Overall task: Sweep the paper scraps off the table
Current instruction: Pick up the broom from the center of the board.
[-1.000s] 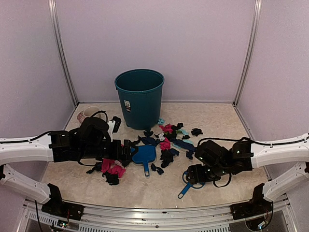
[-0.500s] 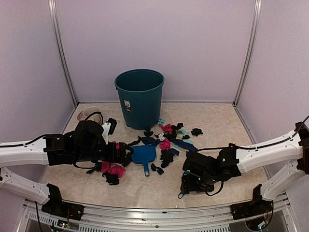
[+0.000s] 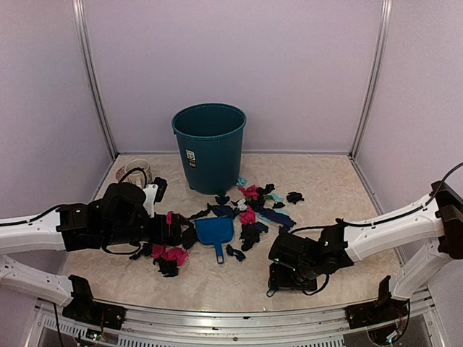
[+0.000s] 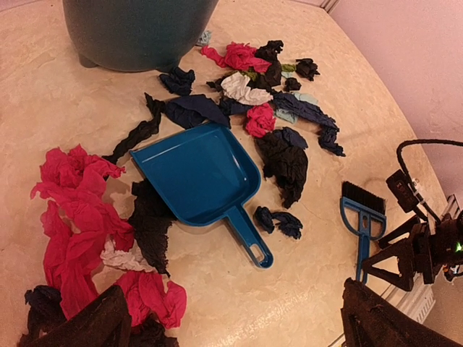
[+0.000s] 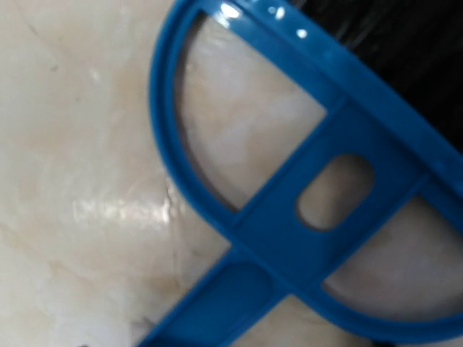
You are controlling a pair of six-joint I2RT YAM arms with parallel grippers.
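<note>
Paper scraps in pink, black, dark blue and teal lie in a cluster (image 3: 253, 206) mid-table (image 3: 217, 285), with a pink and black pile (image 3: 170, 254) at the left. In the left wrist view they show as the cluster (image 4: 268, 108) and the pink pile (image 4: 72, 217). A blue dustpan (image 3: 215, 233) lies between them, also in the left wrist view (image 4: 199, 173). My left gripper (image 3: 187, 236) is open and empty, its fingers (image 4: 98, 325) spread wide short of the dustpan handle. My right gripper (image 3: 283, 276) is low over the blue brush (image 4: 362, 217), which fills the right wrist view (image 5: 318, 210); no fingers show there.
A teal bin (image 3: 210, 144) stands at the back centre; its base shows in the left wrist view (image 4: 130, 29). A pale round object (image 3: 134, 169) sits at the back left corner. Lilac walls enclose the table, and a metal rail (image 3: 231, 318) runs along the front.
My right gripper has moved left and down onto the brush, now covering most of it. My left arm has drawn back slightly to the left.
</note>
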